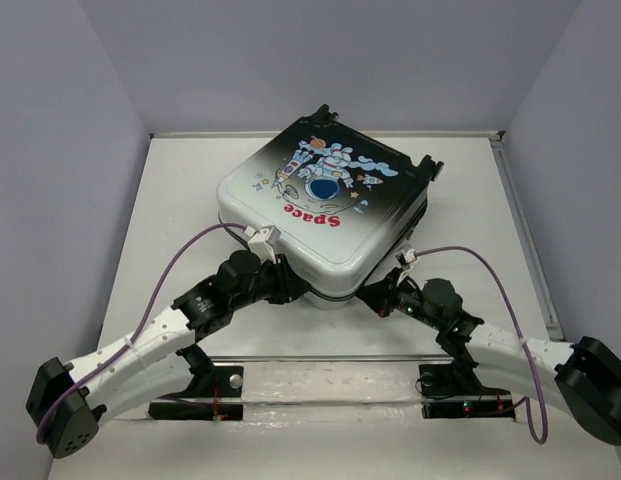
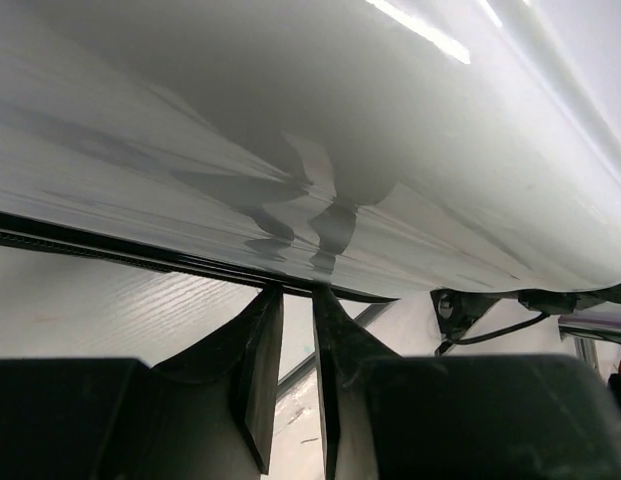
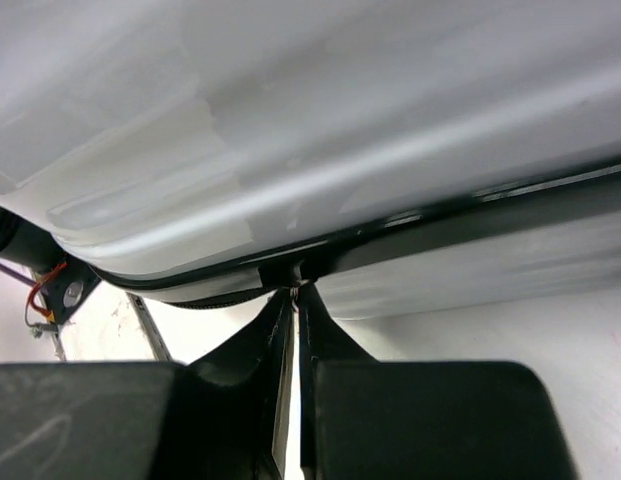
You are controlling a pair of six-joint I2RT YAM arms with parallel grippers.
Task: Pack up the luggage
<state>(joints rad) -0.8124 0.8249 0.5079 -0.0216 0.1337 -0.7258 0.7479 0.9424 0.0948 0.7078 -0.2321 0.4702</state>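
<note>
Left gripper narrowly apart, right gripper fully together, both tips against the closed luggage.

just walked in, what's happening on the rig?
Both arms are at the near edge of the luggage, which lies lid down, astronaut side up, on the table. The left pincer, slightly parted, and the right pincer, shut, both have tips at the black seam between the shells. Whether either grips anything isn't clear.
</note>
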